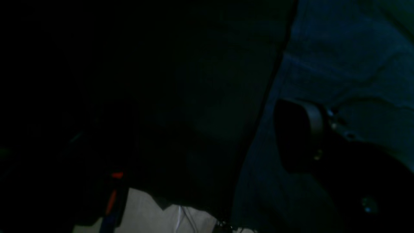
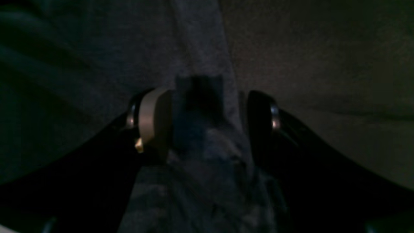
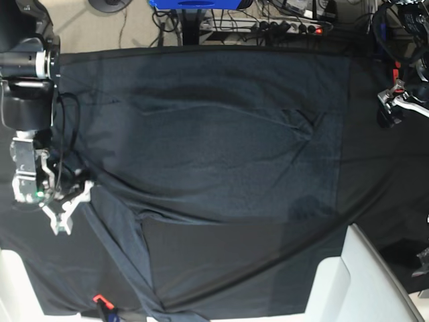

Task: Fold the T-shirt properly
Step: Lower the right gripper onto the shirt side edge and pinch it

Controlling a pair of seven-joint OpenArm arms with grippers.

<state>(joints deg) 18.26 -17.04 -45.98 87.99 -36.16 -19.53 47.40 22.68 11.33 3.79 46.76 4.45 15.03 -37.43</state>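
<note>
The T-shirt (image 3: 221, 147) is dark charcoal with blue-grey heather; the desk (image 3: 375, 174) cloth is smooth black.

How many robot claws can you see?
2. The right gripper is at the base view's left edge, over the T-shirt. The left gripper is at the upper right, beside the shirt.

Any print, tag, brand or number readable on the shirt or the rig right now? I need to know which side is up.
None readable in any view.
T-shirt: plain dark knit, no print or tag showing.
Right gripper and left gripper: no legible markings.
Both wrist views are too dark and blurred to show any text.
</note>
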